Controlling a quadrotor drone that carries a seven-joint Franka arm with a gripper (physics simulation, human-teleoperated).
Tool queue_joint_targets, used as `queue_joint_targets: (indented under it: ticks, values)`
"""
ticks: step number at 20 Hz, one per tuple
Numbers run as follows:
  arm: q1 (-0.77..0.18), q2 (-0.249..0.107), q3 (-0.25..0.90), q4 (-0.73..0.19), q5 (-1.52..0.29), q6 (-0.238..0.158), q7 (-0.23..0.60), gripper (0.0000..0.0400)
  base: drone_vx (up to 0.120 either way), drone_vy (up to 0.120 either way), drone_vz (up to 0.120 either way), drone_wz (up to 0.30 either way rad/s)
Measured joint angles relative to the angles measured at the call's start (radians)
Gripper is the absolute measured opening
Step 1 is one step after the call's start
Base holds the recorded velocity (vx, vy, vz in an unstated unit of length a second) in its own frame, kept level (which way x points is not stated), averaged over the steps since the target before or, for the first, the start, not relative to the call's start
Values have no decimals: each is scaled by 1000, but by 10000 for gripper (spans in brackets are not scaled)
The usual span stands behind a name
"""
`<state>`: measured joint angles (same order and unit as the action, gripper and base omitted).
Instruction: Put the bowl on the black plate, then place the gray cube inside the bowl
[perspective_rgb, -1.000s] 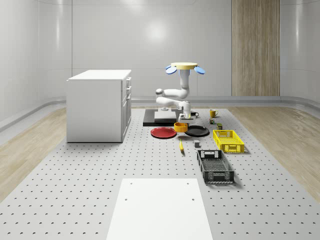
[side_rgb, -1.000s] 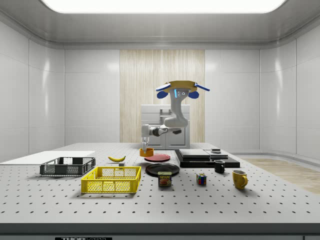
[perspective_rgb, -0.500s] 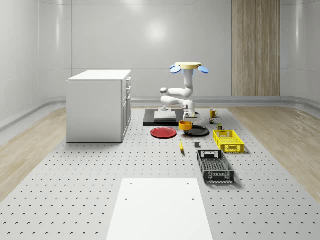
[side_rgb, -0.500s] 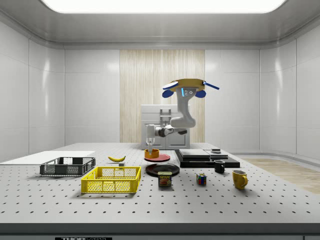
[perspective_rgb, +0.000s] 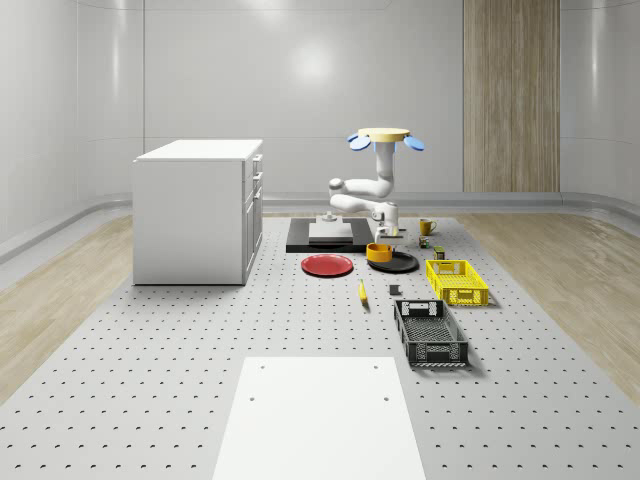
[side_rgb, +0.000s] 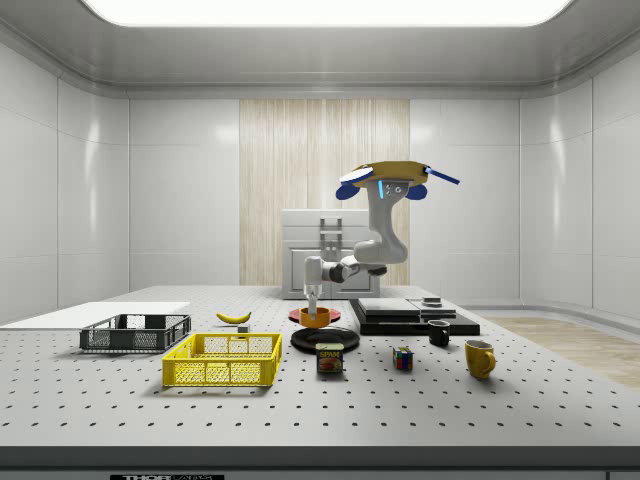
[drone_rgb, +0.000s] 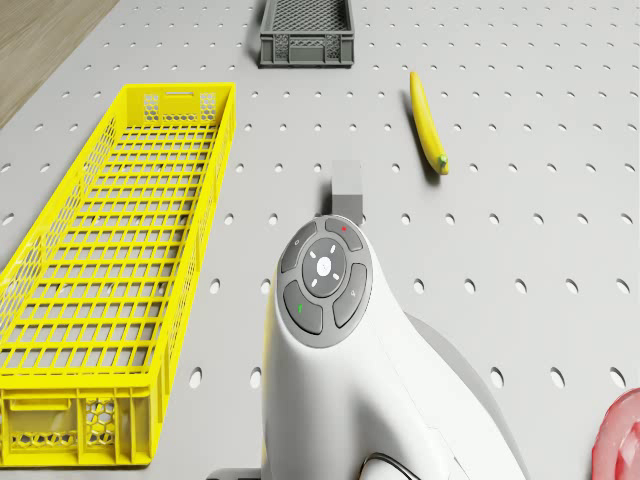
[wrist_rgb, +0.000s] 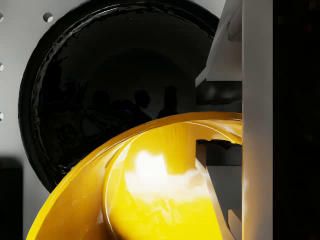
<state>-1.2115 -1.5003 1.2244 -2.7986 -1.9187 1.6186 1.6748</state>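
Note:
An orange-yellow bowl (perspective_rgb: 378, 252) (side_rgb: 314, 317) (wrist_rgb: 150, 195) hangs just above the black plate (perspective_rgb: 397, 263) (side_rgb: 325, 339) (wrist_rgb: 95, 85), over the side of it nearer the red plate. My gripper (perspective_rgb: 384, 237) (side_rgb: 312, 301) (wrist_rgb: 235, 150) is shut on the bowl's rim, with one finger (wrist_rgb: 220, 170) inside the bowl and one (wrist_rgb: 257, 100) outside. The drone (perspective_rgb: 386, 136) (side_rgb: 391, 179) hovers above and behind the black plate, its arm reaching down. The gray cube (perspective_rgb: 394, 290) (drone_rgb: 347, 186) sits on the table between the banana and the yellow basket, apart from the gripper.
A red plate (perspective_rgb: 327, 265) (side_rgb: 297, 314) lies beside the black plate. Around them are a banana (perspective_rgb: 362, 291) (drone_rgb: 428, 122), a yellow basket (perspective_rgb: 456, 281) (drone_rgb: 110, 270), a black crate (perspective_rgb: 430, 333) and a white cabinet (perspective_rgb: 200, 210). A can (side_rgb: 330, 358), a colour cube (side_rgb: 402, 358) and mugs (side_rgb: 479, 358) stand beyond the plate.
Drone and arm have moved toward the whole-scene view's right, carrying the bowl from beside the red plate to over the black plate. Everything else stayed put.

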Motion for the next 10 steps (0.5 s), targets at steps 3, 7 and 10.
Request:
queue_joint_targets:
  ticks: [3, 7, 10]
  values:
    - [0, -1, 0, 0, 0, 1, 0, 100, -120, 120, -13, 0]
    - [-1, -1, 0, 0, 1, 1, 1, 100, -80, 90, 0, 0]
    - [-17, 2, 0, 0, -1, -2, 18, 100, 0, 0, 0, 0]
